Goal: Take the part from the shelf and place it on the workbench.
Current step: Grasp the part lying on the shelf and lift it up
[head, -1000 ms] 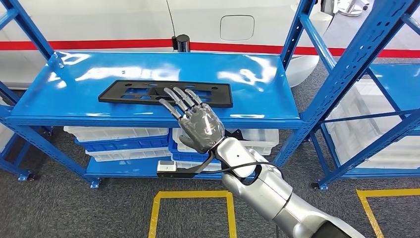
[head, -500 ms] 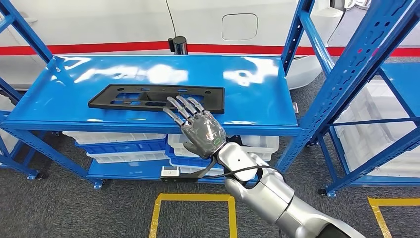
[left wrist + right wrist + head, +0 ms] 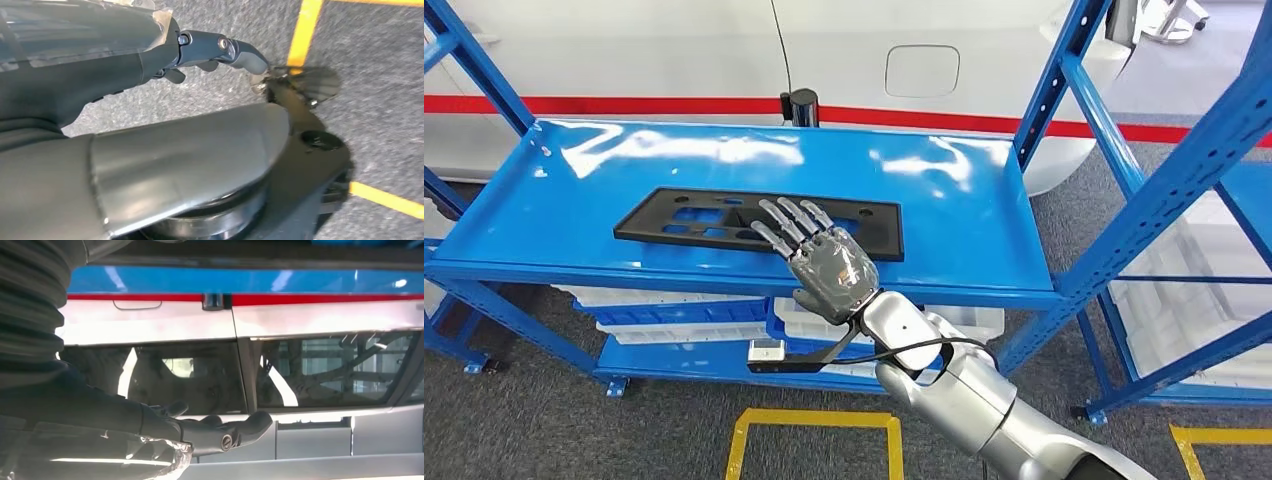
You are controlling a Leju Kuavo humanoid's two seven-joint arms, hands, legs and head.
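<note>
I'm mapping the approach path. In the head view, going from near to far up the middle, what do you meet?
Yellow floor marking → right hand → black part on the blue shelf → black post → white car body.

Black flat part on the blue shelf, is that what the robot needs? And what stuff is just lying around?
For the job:
- black flat part, lying on the shelf
- right hand, fingers spread over the part
- blue shelf

Just there:
- white and blue bins on the lower shelf
- white car behind
- yellow floor lines
</note>
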